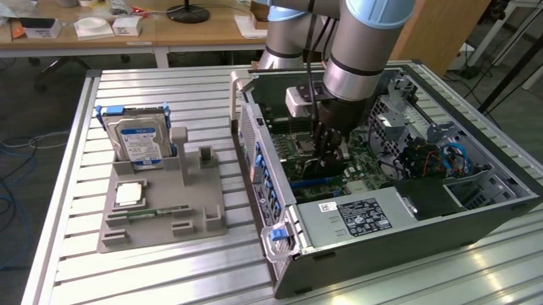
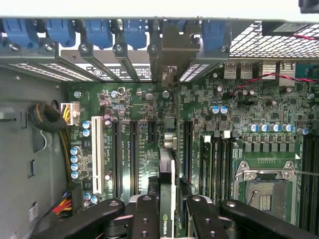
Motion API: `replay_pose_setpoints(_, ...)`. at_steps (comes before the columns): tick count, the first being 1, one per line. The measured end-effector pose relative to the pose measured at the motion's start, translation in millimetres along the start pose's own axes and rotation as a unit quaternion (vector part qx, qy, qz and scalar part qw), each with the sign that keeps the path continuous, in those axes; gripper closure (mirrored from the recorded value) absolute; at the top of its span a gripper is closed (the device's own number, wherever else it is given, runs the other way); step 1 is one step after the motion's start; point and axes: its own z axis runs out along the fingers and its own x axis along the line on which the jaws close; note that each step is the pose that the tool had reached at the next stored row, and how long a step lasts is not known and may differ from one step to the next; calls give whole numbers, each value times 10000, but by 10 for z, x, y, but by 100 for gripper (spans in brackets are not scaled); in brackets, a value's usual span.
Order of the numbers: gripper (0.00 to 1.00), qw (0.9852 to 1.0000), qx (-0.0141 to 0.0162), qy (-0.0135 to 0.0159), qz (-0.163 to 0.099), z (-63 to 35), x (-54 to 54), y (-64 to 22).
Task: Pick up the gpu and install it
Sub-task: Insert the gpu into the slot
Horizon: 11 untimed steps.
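The gpu (image 2: 166,219) is a thin black card seen edge-on in the wrist view, standing between my two black fingers (image 2: 145,214). My gripper (image 2: 172,204) is shut on it. The card's silvery end bracket (image 2: 174,47) reaches the rear slot openings of the computer case. The card hangs just over the long expansion slots (image 2: 133,154) of the green motherboard (image 2: 144,107). In the exterior view my gripper (image 1: 327,149) is lowered inside the open case (image 1: 407,254), with the gpu (image 1: 316,170) dark below it. Whether the card sits in a slot, I cannot tell.
A grey fixture (image 1: 191,210) at the exterior view's left holds a silver hard drive (image 1: 140,141), a square chip (image 1: 129,194) and a green memory stick (image 1: 161,213). Inside the case are the power supply (image 1: 360,219), blue slot latches (image 2: 99,32), a processor socket (image 2: 264,191) and cable bundles (image 2: 50,119).
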Motion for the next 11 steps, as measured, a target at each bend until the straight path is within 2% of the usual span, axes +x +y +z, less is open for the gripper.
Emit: replay_pose_setpoints(11, 74, 10000, 0, 0, 0, 16, 0, -1)
